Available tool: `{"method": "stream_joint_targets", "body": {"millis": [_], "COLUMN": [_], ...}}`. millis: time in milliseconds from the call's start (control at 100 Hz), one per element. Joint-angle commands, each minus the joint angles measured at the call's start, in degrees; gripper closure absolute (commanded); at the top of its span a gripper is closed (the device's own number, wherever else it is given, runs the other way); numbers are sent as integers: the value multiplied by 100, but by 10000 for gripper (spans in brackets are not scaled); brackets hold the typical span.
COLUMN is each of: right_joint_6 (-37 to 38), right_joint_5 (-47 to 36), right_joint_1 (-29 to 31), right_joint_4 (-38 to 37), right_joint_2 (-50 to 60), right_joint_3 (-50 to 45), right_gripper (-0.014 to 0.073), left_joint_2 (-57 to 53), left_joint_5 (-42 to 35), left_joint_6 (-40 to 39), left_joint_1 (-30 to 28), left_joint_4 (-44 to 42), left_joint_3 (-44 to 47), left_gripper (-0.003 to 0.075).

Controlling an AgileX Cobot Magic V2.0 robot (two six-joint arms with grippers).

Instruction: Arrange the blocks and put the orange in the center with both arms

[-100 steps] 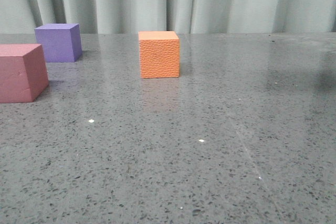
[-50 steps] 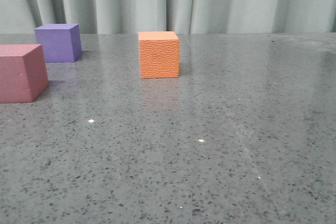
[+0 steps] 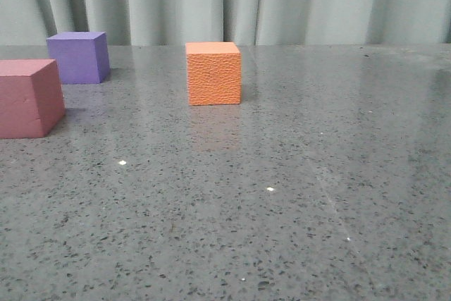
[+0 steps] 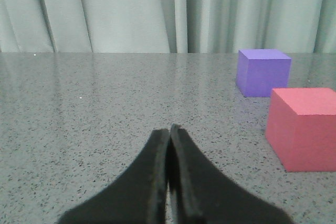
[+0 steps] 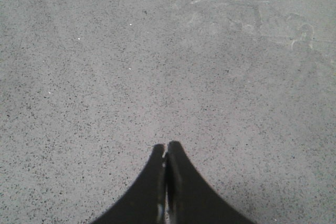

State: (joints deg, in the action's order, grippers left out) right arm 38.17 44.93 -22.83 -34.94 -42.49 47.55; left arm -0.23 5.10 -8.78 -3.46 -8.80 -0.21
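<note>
The orange block [image 3: 213, 73] stands on the grey speckled table near the middle, toward the back. A purple block [image 3: 79, 57] sits at the back left, and a pink-red block [image 3: 28, 97] lies in front of it at the left edge. Neither gripper appears in the front view. In the left wrist view my left gripper [image 4: 169, 129] is shut and empty, low over the table, with the purple block [image 4: 262, 72] and the pink-red block [image 4: 303, 128] off to one side of it. My right gripper [image 5: 166, 146] is shut and empty over bare table.
A pale pleated curtain [image 3: 225, 1] hangs behind the table's far edge. The grey speckled tabletop [image 3: 282, 195] stretches across the front and right of the front view.
A faint dark shadow at the right edge of the front view has faded away. The three blocks have not moved.
</note>
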Motion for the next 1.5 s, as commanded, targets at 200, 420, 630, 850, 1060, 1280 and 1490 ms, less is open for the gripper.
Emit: {"method": "stream_joint_targets", "body": {"millis": [200,420,630,850,1060,1280,1490], "right_joint_6": [-76,-1008,-2507,-2796,-2823,-2861,-2907], "right_joint_5": [-1061,-1980,-3414,-3892,-3898,-4231,-4305], "right_joint_1": [35,537,1559,1931,1931,1931,1931], "right_joint_4": [-233,908,2641,3329,3323,3294,3002], "right_joint_2": [270,1325,2550,3735,4467,4450,4450], "right_joint_3": [-178,-1388,-2699,-3828,-4469,-4836,-4836], "right_gripper": [661,661,661,661,661,661,661], "left_joint_2": [-188,-188,-188,-188,-188,-188,-188], "left_joint_5": [-448,-448,-448,-448,-448,-448,-448], "left_joint_6": [-19,-19,-19,-19,-19,-19,-19], "left_joint_1": [-11,-11,-11,-11,-11,-11,-11], "left_joint_4": [42,42,42,42,42,42,42], "left_joint_3": [306,306,306,306,306,306,306], "left_gripper": [739,739,739,739,739,739,739]}}
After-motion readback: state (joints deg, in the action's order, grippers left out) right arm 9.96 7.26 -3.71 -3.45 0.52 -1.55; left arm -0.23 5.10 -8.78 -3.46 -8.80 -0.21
